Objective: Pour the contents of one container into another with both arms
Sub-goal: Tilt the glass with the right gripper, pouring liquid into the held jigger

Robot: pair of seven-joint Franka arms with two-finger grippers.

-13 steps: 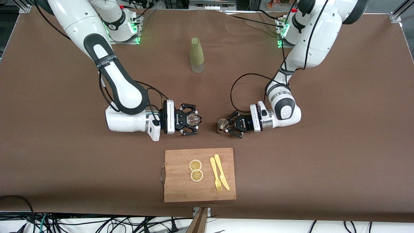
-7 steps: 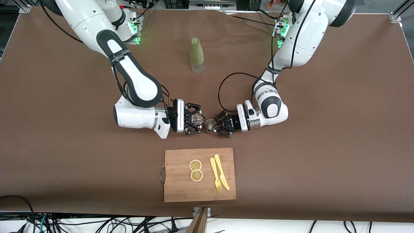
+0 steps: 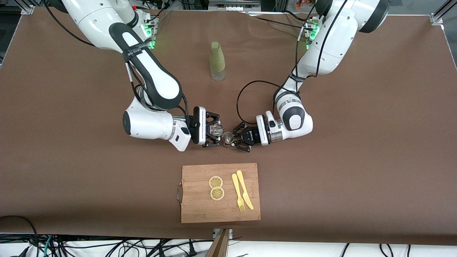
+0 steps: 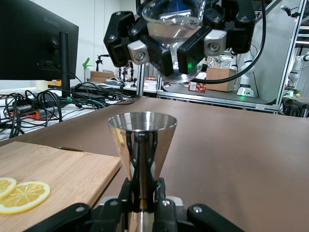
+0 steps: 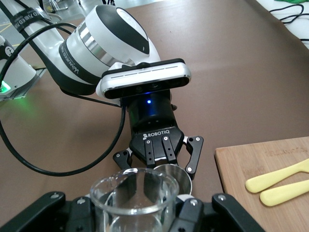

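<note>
My right gripper (image 3: pixel 213 131) is shut on a small clear glass (image 3: pixel 215 129) over the middle of the table. The left gripper (image 3: pixel 232 138) is shut on the stem of a steel jigger (image 3: pixel 227 137), which stands upright right beside the glass. In the left wrist view the jigger (image 4: pixel 142 142) rises from my left gripper (image 4: pixel 143 193), and the glass (image 4: pixel 173 34) hangs higher, just past the jigger's rim. From the right wrist, the glass (image 5: pixel 136 195) fills the right gripper (image 5: pixel 136 215), with the jigger (image 5: pixel 177 173) close by it.
A bottle in a green sleeve (image 3: pixel 217 61) stands farther from the front camera. Nearer to it lies a wooden cutting board (image 3: pixel 198 210) with two lemon slices (image 3: pixel 216 187) and a yellow fork and knife (image 3: pixel 242 194).
Both arms have swung toward each other over the middle of the table. The gap between glass and jigger has closed to almost nothing. Both grips are unchanged.
</note>
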